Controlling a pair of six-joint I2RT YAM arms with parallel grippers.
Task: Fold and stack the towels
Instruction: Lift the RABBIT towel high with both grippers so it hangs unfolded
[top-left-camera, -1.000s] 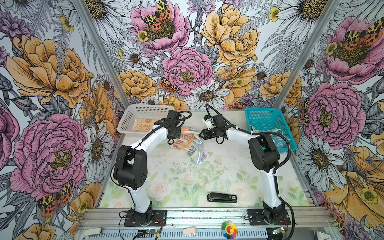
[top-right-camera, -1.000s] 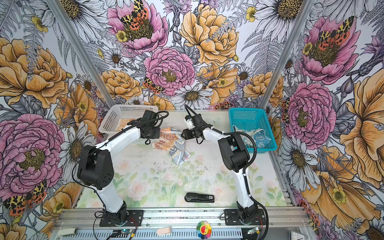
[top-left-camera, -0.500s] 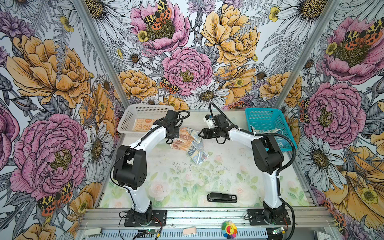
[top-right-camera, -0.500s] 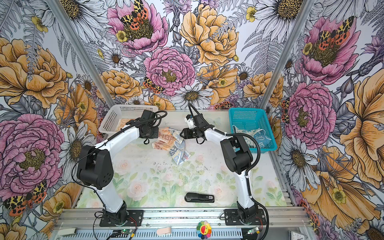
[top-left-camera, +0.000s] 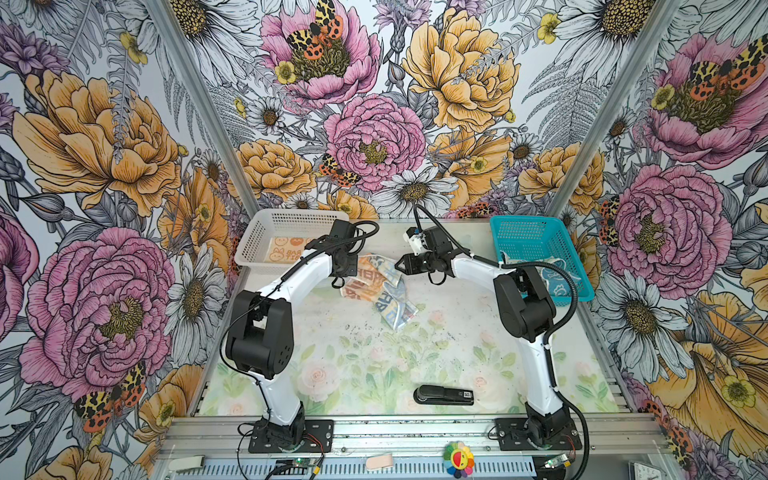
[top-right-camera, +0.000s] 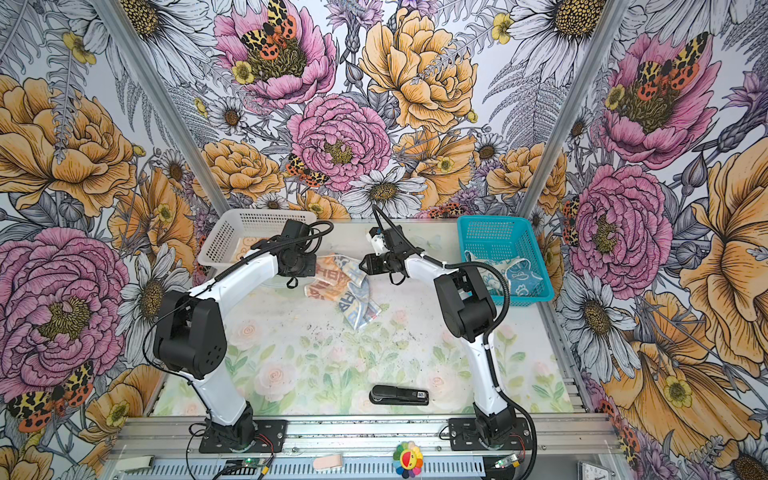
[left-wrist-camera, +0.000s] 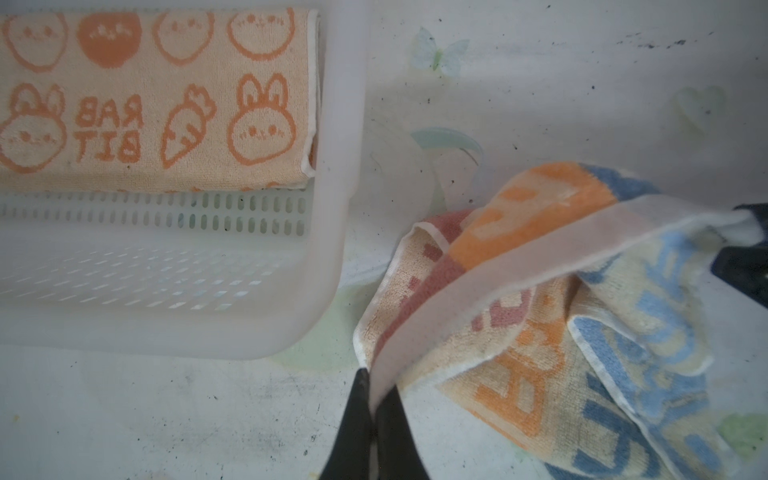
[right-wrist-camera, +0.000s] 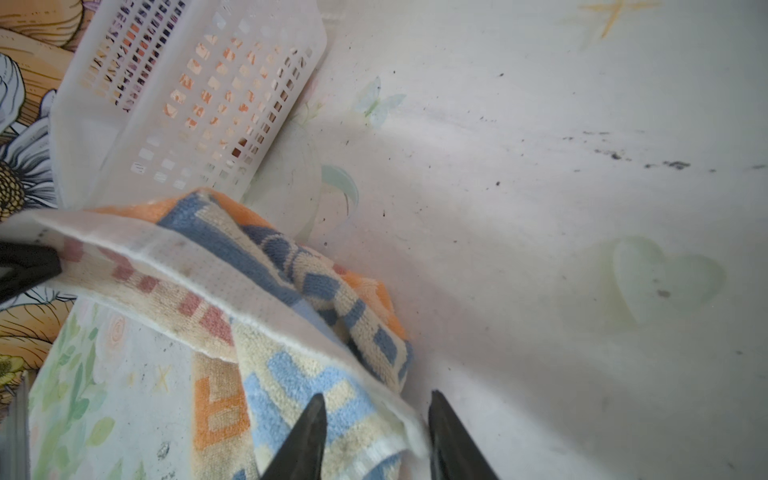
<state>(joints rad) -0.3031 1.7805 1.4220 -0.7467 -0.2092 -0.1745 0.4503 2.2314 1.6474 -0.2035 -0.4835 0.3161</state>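
Both top views: I see the striped RABBIT towel (top-left-camera: 376, 286) crumpled at table centre-back, btwn left gripper (top-left-camera: 348, 266) and right gripper (top-left-camera: 402, 264), just beside the white basket (top-left-camera: 253, 249), which holds a folded cream bunny towel (top-left-camera: 286, 251). Teal basket (top-left-camera: 536, 232) at right holds blue towels (top-left-camera: 555, 282).
Left wrist cam: my left fingers (left-wrist-camera: 357, 415) are pinched tight on the towel's white hem.
Right wrist cam: right fingers (right-wrist-camera: 307, 436) stand apart, straddling a hem corner, not clamped.
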